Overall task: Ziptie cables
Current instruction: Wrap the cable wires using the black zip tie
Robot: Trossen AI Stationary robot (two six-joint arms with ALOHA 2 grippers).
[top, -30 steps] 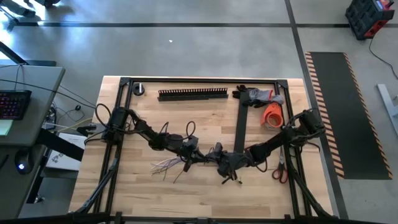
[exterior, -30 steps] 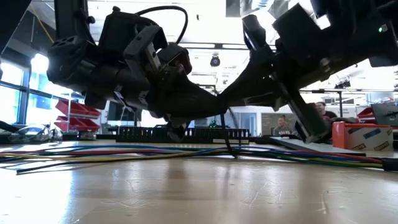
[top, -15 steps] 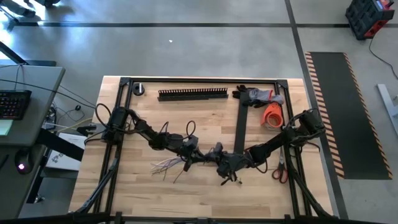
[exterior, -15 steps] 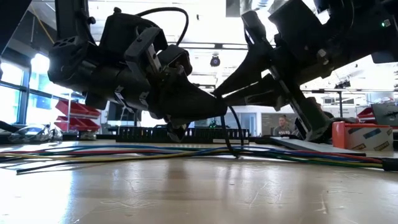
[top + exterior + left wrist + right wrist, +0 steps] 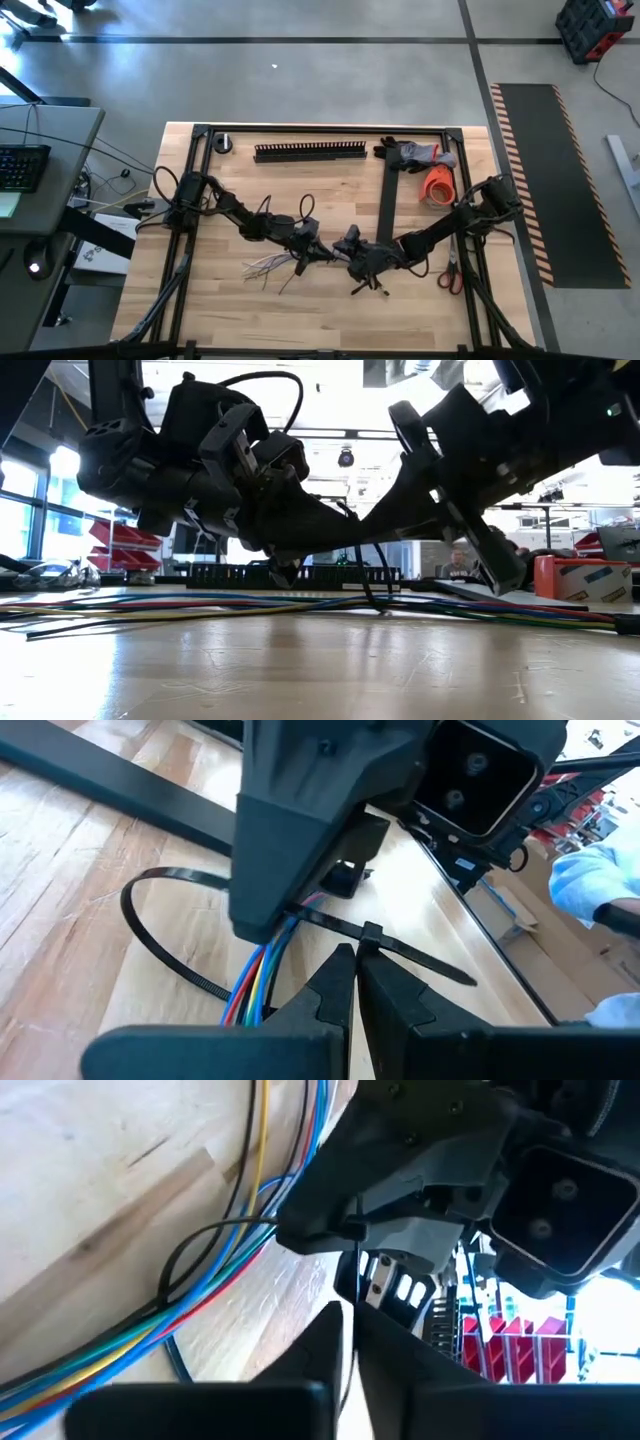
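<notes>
The cables [image 5: 268,265] lie on the table just left of centre, coloured wires running side by side [image 5: 255,988], frayed ends toward the left. A black zip tie loops loosely around them [image 5: 128,915]; its head [image 5: 370,932] and free tail stick out past my left gripper. My two grippers meet tip to tip above the cables at the table's middle. Coming from the left, my left gripper [image 5: 326,252] is shut on the tie. From the right, my right gripper [image 5: 348,252] is shut on it too. In the low view the loop hangs [image 5: 372,575] down to the cables. My left gripper pinches the zip tie at its head [image 5: 366,936] between the ends of its two fingers. It comes nearly level from the table's left. The head is held clear of the table, and the tail points away past the fingertips. My right gripper pinches the tie's strap [image 5: 300,914] right beside the head, on the loop side, between its shut fingers. They slant down from the table's right. The strap runs slack from there into the loop around the cables.
A black slotted duct [image 5: 310,151] lies along the far edge and a flat black strip [image 5: 386,205] right of centre. Gloves [image 5: 415,153], an orange tape roll [image 5: 438,186] and scissors [image 5: 450,275] are at the right. A person [image 5: 457,563] sits in the room behind.
My right gripper has opened its fingers beside the left gripper's tip, then shut again on the tie's strap, tipping and rolling slightly in place. The loop and the cables have stayed where they were.
</notes>
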